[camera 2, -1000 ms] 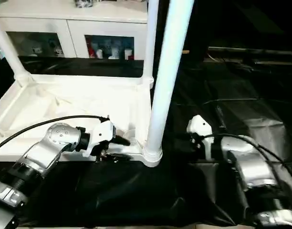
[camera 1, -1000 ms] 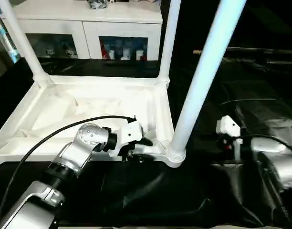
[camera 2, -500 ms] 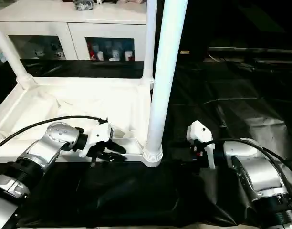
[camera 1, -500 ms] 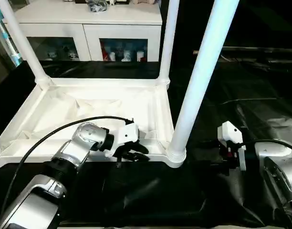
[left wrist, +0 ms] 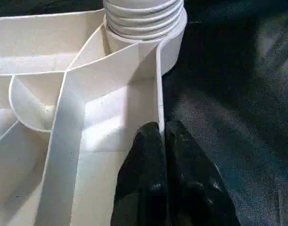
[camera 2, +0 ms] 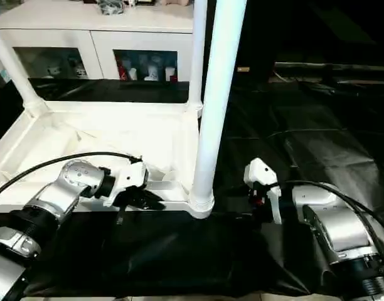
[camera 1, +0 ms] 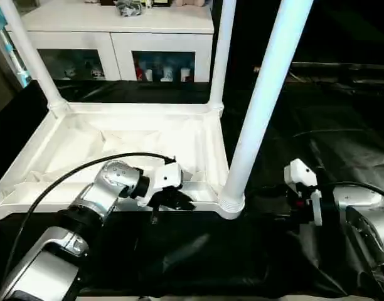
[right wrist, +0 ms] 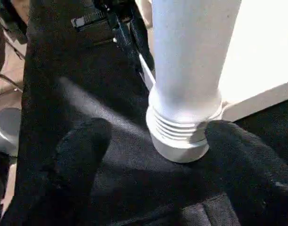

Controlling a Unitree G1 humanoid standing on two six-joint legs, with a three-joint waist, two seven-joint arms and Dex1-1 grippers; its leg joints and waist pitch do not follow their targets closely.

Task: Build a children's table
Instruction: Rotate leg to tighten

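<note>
Left gripper [left wrist: 162, 141] pinches the near rim of the upside-down children's table [camera 1: 117, 141], near its near-right corner. Right gripper [right wrist: 148, 150] spread just short of the near-right leg [camera 1: 261, 106] base. Close squarely, then twist; keep rim pinned.

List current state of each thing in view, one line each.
White plastic children's table top: upside down on black cloth, three legs seen standing in corner sockets.
Near white tapering leg: upright, seated in socket.
Left tool: shut on the top's near rim.
Right tool: open, just short of the near leg's base.
</note>
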